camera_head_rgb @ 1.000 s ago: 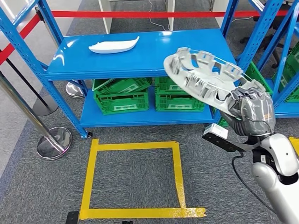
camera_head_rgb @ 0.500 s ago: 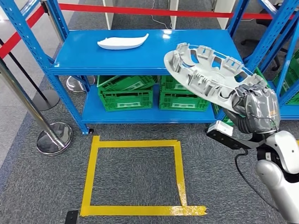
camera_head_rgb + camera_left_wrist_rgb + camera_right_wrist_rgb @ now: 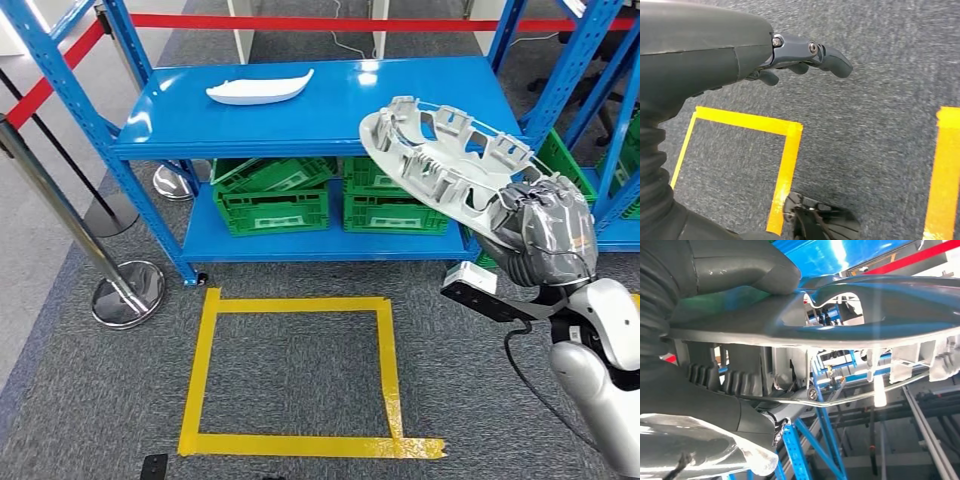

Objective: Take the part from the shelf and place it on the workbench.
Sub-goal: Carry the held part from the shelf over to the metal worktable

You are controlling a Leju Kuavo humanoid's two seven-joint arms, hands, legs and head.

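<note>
A large round grey ribbed part point(image 3: 445, 160) hangs tilted in the air in front of the blue shelf point(image 3: 324, 110). My right hand point(image 3: 540, 235) grips its near edge. In the right wrist view the part point(image 3: 874, 325) spans the frame, with my thumb point(image 3: 742, 265) on one face and my fingers point(image 3: 715, 380) pressed against the other. A white curved part point(image 3: 260, 90) lies on the shelf's top board at the left. My left hand point(image 3: 764, 55) hangs over the grey carpet, fingers stretched out and holding nothing.
Green crates point(image 3: 272, 200) fill the shelf's lower level. A yellow tape rectangle point(image 3: 290, 370) marks the carpet before the shelf. A chrome stanchion base point(image 3: 128, 290) stands at the left, with a red barrier tape point(image 3: 302, 22) behind the shelf. More blue racking point(image 3: 604, 110) stands at the right.
The whole picture has shifted slightly, so the camera moved. My right hand still grips the grey part, which sits a little higher and farther right in the frame.
</note>
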